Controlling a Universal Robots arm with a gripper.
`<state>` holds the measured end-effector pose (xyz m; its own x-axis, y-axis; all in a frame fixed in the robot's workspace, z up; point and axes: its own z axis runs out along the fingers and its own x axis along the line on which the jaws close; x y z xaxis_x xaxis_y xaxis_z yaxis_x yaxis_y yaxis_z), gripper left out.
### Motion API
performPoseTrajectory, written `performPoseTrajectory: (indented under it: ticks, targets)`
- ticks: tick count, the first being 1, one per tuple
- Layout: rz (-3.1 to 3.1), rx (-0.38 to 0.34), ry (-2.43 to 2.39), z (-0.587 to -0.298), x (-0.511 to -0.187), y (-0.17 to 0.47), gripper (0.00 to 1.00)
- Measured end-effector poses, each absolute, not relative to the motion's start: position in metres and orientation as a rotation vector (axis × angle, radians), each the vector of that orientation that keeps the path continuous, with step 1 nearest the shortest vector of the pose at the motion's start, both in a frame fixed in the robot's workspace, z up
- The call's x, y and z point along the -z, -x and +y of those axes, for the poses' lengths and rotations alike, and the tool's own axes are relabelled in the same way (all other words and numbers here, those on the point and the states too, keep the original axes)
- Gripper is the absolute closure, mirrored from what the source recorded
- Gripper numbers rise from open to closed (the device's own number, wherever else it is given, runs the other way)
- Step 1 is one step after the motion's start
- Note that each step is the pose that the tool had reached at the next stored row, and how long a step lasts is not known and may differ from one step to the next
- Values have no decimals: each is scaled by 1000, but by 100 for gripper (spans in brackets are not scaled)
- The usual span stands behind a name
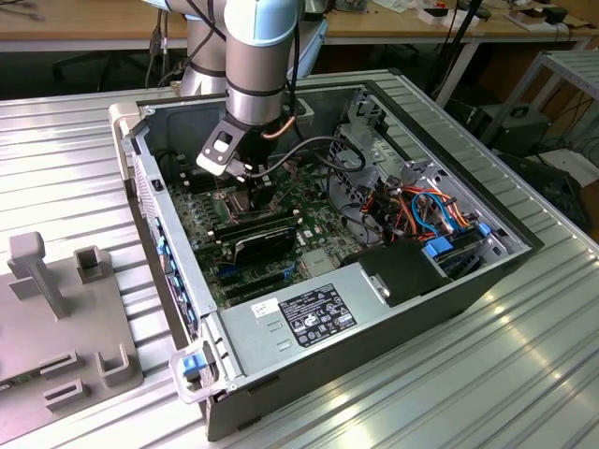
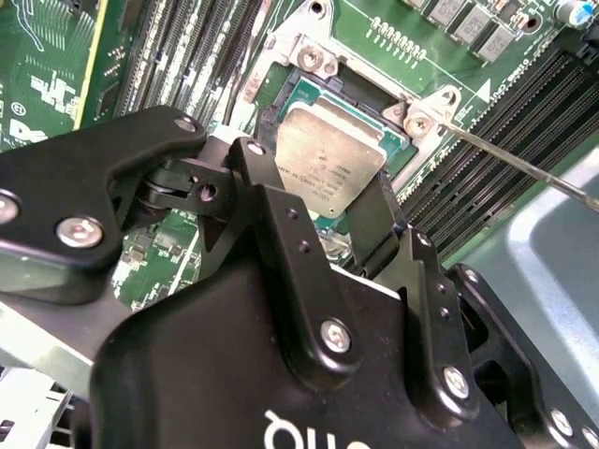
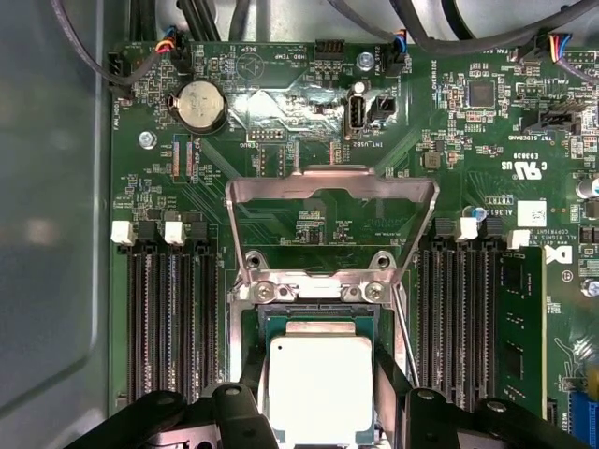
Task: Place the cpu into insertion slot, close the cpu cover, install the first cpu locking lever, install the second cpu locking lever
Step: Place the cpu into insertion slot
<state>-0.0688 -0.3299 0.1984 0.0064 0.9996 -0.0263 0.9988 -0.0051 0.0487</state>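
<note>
Silvery: one cpu [image 3: 316, 388], one cpu cover [image 3: 332, 181]

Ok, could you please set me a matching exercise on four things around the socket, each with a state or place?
Things:
1. the cpu
2. the cpu cover
3. locking lever
4. coin battery

States or places:
A. swung open on its hinge
B. round and silvery, on the green board beyond the cover
C. held by the gripper at the insertion slot
D. thin metal rod slanting out from the socket's corner

Pairs: 1-C; 2-A; 3-D; 4-B
</note>
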Motion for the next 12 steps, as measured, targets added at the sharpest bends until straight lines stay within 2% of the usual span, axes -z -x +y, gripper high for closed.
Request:
performPoseTrajectory:
  ticks: [12]
  targets:
    - [2176, -23, -2192, -330, -196, 67, 45]
